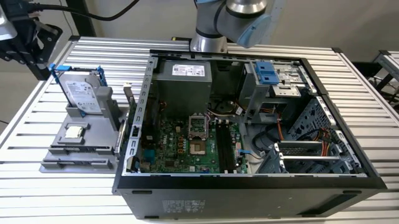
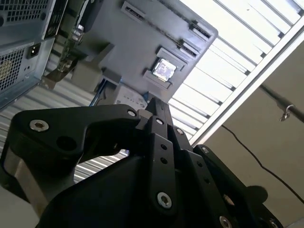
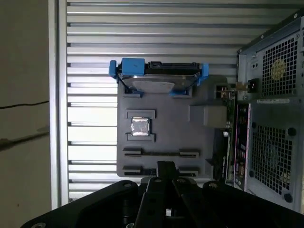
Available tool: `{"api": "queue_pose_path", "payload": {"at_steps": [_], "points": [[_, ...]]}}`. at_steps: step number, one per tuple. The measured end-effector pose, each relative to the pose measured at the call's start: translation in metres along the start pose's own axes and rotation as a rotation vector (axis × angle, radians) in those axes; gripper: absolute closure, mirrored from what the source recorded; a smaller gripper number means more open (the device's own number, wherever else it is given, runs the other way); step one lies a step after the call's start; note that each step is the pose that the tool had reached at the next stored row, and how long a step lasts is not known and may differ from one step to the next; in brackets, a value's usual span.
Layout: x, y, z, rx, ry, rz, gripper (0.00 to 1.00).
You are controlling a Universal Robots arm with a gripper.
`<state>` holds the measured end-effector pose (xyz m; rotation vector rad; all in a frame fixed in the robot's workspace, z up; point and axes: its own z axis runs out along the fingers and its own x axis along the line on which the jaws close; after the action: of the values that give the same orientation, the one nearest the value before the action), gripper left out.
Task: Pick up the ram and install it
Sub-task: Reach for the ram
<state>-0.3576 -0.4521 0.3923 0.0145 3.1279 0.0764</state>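
Note:
The ram [image 3: 161, 153] is a thin dark strip standing on edge in a slot of the grey holder [image 3: 209, 95], seen in the first wrist view. My gripper [image 3: 165, 166] hangs high above the holder, its black fingers [image 2: 156, 114] drawn together with nothing between them. In the exterior view the gripper [image 1: 37, 65] is high at the left, above the holder [image 1: 59, 165]. The motherboard's long black memory slots [image 1: 225, 149] lie inside the open computer case [image 1: 249, 184].
A silver hard drive in a blue bracket [image 3: 156, 76] stands at the holder's far end, and a small square silver chip [image 3: 140, 126] lies in its middle. The case wall [image 1: 134, 126] rises right beside the holder. Everything rests on a slatted metal table [image 1: 25, 135].

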Motion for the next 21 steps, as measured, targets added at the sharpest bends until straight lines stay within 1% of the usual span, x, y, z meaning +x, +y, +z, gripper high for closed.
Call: {"api": "queue_pose_path", "payload": {"at_steps": [3,7,16,21], "points": [[-0.0002,-0.0084,-0.0002,0.0001,0.0018,0.002,1.00],[-0.0013,-0.0181,-0.0002,0.0001,0.0074,0.004,1.00],[-0.0040,-0.0434,-0.0008,0.0003,0.0191,0.007,1.00],[-0.0054,-0.0567,-0.0012,0.0004,0.0230,0.007,1.00]]}}
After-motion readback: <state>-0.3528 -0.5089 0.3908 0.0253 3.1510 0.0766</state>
